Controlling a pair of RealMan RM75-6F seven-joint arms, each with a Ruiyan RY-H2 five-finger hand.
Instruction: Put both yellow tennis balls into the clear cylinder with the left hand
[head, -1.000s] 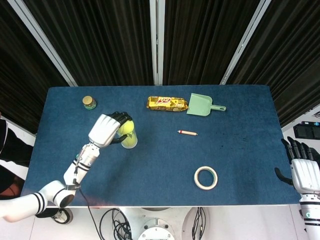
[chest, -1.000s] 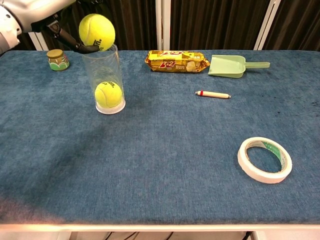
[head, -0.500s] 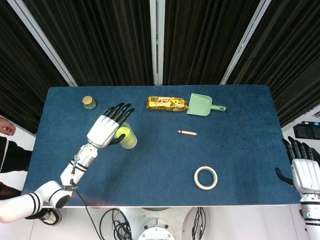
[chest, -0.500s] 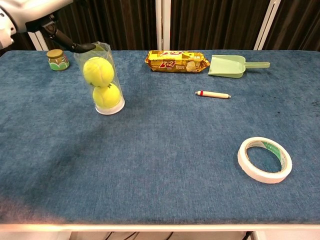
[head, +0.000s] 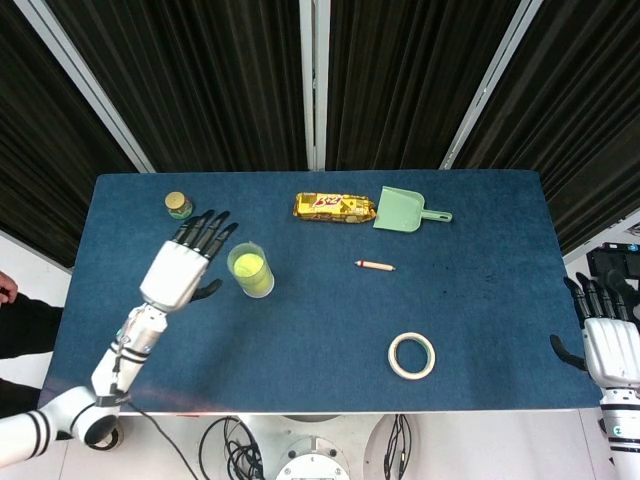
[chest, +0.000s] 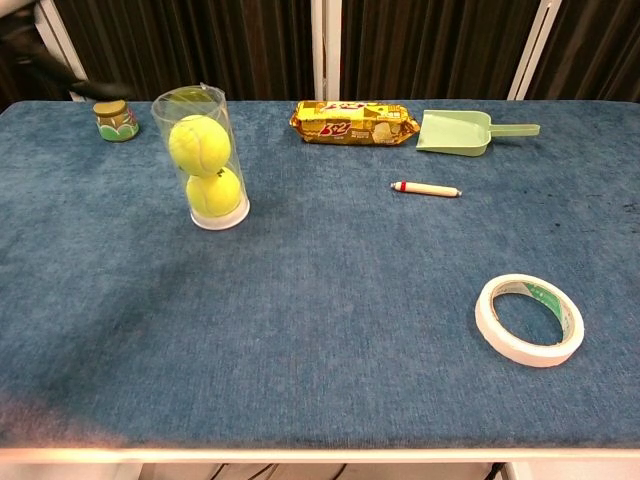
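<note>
The left hand (head: 178, 272) is seen spread wide and empty. Just right of it, both tennis balls (chest: 207, 167) are stacked inside the upright clear cylinder (chest: 201, 160). The cylinder could be tipped if clipped by outstretched fingers during withdrawal.

Two tennis balls (chest: 203, 166) stacked in the cylinder (chest: 201, 160) — left hand (head: 178, 271) just beside.

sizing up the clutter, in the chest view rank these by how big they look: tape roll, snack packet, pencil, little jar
1. snack packet
2. tape roll, though it lies nearest the camera, which enlarges it
3. little jar, farther back
4. pencil
</note>
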